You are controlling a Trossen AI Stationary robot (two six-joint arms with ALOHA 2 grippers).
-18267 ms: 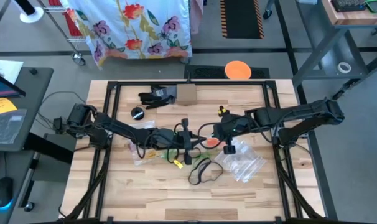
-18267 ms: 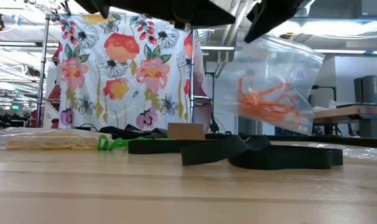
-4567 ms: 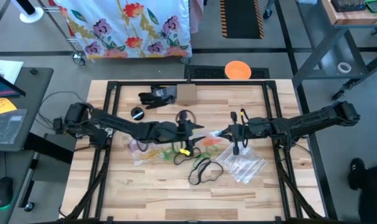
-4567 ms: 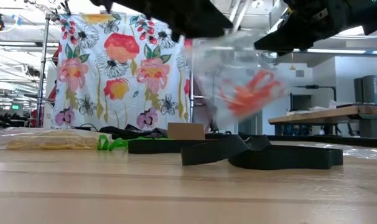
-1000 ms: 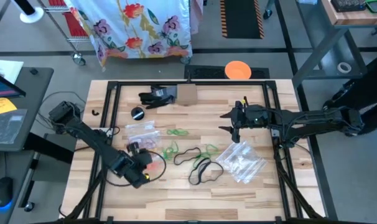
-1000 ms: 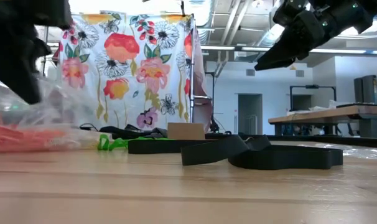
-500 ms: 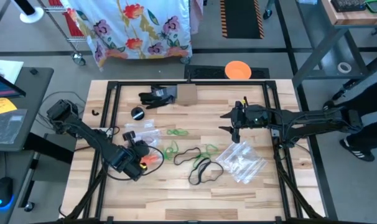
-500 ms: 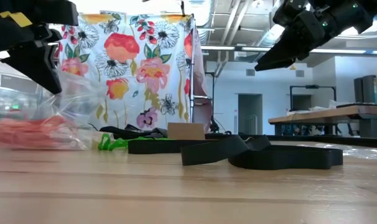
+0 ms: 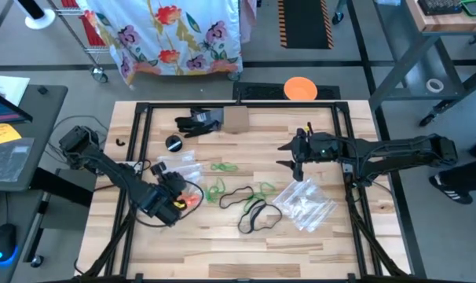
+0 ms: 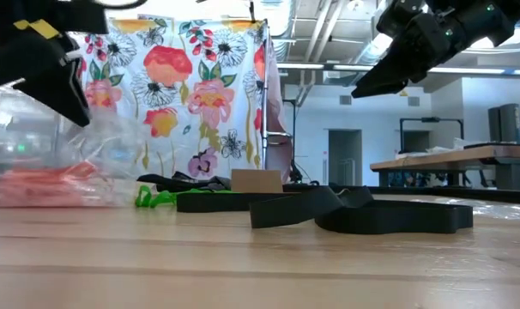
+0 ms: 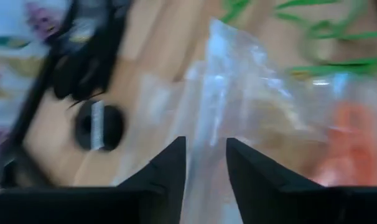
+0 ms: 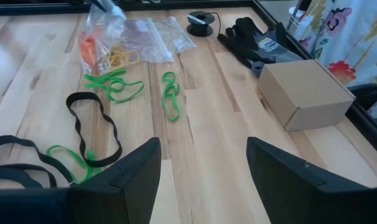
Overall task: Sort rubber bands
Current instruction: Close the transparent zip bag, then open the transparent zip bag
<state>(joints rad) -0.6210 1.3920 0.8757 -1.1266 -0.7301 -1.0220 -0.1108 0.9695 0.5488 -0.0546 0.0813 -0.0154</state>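
Observation:
A clear zip bag of orange rubber bands (image 9: 191, 201) (image 10: 45, 184) lies on the wood near the table's left side, its top rising toward my left gripper (image 9: 177, 198) (image 11: 205, 149). That gripper's fingers are parted, with the bag's clear upper part between them. A second bag holding yellow bands (image 9: 179, 167) lies just beyond. Loose green bands (image 9: 220, 167) (image 12: 170, 87) and black bands (image 9: 254, 211) (image 10: 389, 215) lie mid-table. My right gripper (image 9: 283, 154) (image 12: 204, 155) hangs open above the table's right half, touching nothing. My left gripper comes slanting down from the table's left and has the orange-band bag's clear upper part (image 11: 207, 118) in the gap of its parted fingers. I cannot tell whether a finger touches the plastic. The bag's lower part with the bands (image 10: 45, 184) rests on the table.
Empty clear bags (image 9: 305, 206) lie right of the black bands. A cardboard box (image 9: 236, 118), a black glove (image 9: 197, 122) and a small black round thing (image 9: 173, 143) sit toward the far edge. A black frame (image 9: 136, 141) borders the tabletop.
My left gripper has gone from mid-table toward the table's left side and tipped, taking the orange-band bag along. The bag now lies farther to the left, close to the yellow-band bag, its band-filled part on the wood.

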